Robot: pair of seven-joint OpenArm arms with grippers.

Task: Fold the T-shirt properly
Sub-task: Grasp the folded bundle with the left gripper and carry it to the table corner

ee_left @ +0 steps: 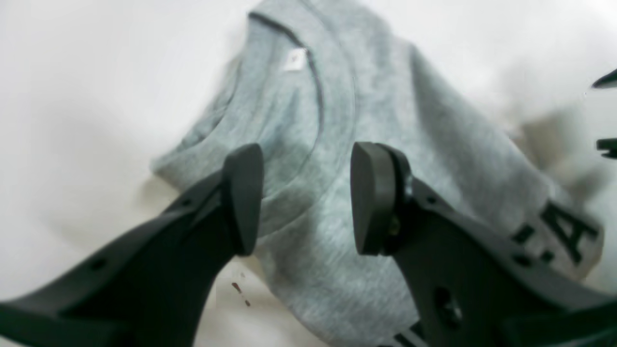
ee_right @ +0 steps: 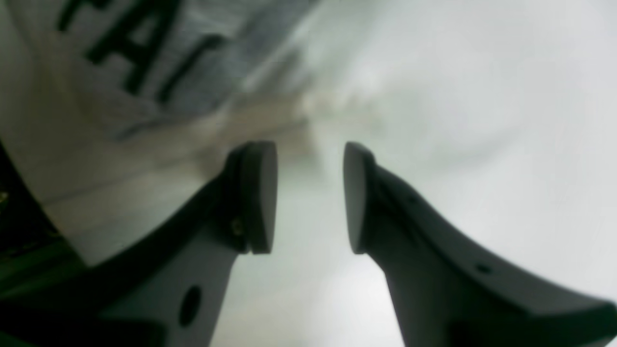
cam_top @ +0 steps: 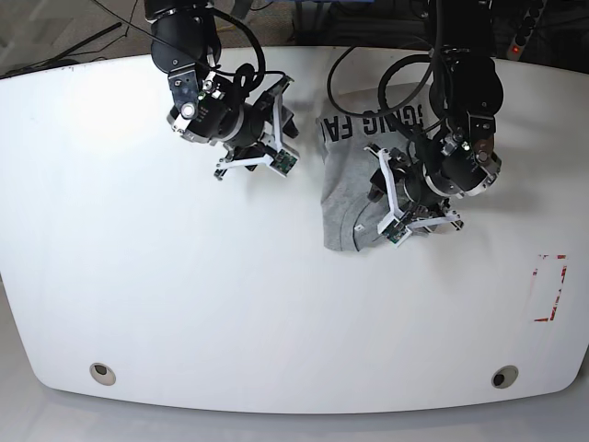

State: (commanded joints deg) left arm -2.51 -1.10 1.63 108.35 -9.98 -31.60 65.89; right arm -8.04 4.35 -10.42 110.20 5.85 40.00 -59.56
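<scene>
Heather-grey cotton T-shirt (cam_top: 354,198) lies folded into a narrow stack at the white table's (cam_top: 184,304) far centre, both grippers, left (ee_left: 306,197) above its collar and right (ee_right: 310,197) beside it, gaping empty, apparently released.

Desk (cam_top: 184,304) bare across near half and far left: free passage there. Folded T-shirt (cam_top: 345,207) lies right of centre. Left hand (ee_left: 306,197) hangs over its collar; right hand (ee_right: 308,197) over bare desk beside it.

A glossy white table (cam_top: 184,304) with red tape markings (cam_top: 550,287) near its edge.
</scene>
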